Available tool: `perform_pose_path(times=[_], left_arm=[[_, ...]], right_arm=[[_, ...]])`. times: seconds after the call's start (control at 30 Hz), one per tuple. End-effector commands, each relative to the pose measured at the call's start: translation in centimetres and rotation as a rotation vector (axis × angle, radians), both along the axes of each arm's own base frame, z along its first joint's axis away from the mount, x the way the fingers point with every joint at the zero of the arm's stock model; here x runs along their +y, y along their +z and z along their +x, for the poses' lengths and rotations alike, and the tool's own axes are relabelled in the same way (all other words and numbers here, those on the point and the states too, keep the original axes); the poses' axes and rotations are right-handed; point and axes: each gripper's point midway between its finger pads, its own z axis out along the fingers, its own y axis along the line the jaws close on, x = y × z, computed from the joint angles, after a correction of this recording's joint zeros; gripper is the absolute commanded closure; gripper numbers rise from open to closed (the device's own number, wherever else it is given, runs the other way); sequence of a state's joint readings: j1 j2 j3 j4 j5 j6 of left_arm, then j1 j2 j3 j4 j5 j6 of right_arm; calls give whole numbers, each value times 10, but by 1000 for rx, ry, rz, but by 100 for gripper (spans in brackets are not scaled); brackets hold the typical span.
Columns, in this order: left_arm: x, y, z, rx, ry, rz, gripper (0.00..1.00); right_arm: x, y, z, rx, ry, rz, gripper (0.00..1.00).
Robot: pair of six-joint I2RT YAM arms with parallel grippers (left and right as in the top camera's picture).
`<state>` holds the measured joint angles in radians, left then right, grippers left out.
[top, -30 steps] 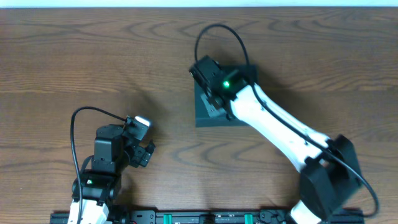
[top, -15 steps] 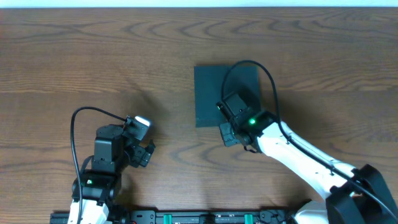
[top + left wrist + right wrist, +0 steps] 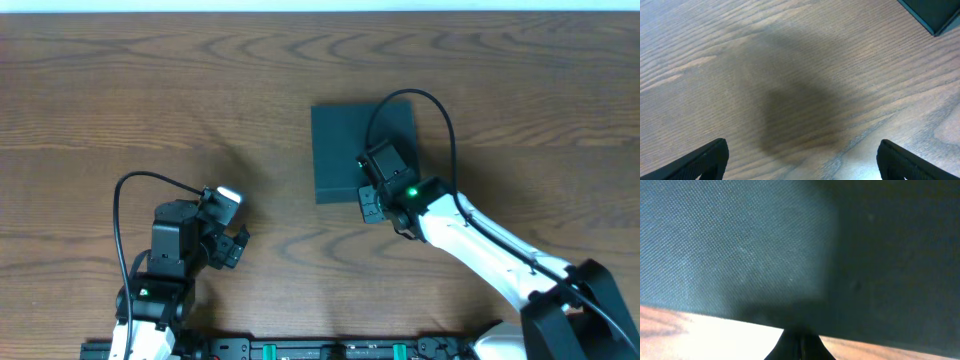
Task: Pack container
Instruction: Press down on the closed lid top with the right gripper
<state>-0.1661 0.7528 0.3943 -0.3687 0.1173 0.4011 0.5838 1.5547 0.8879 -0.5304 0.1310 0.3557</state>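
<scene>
Container (image 3: 345, 150) on table (image 3: 150, 100), right end effector (image 3: 368, 205) at its near edge

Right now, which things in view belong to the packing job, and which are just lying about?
Job: container; right gripper, jaws shut at its near edge.
Idle: left gripper, jaws open, over the wooden table.

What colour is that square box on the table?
The container is a dark teal-black, matte and plain, seen best in the overhead view.
</scene>
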Motion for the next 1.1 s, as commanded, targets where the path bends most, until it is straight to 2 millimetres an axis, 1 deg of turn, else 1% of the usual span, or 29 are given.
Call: perform_pose_path(times=[0.0, 0.1, 0.2, 0.33, 0.53, 0.67, 0.9, 1.0, 1.07], left_arm=[[0, 2, 1, -6, -11, 4, 4], [0, 2, 1, -7, -11, 4, 5], [0, 2, 1, -7, -11, 4, 5], [0, 2, 1, -7, -11, 4, 5], [0, 2, 1, -6, -11, 4, 4], [0, 2, 1, -7, -11, 4, 5], [0, 2, 1, -7, -11, 4, 5], [0, 2, 1, -7, -11, 4, 5], [0, 2, 1, -6, -11, 4, 5]], right_arm=[[-4, -11, 4, 5, -18, -22, 99], [6, -11, 9, -4, -8, 25, 99], [11, -9, 12, -15, -19, 56, 99], [23, -6, 13, -6, -29, 132, 99], [31, -1, 21, -34, -49, 181, 99], [31, -1, 21, -37, -46, 176, 99], [16, 1, 31, -96, -54, 91, 99], [16, 4, 36, -113, -60, 109, 99], [23, 7, 40, -121, -57, 151, 99]])
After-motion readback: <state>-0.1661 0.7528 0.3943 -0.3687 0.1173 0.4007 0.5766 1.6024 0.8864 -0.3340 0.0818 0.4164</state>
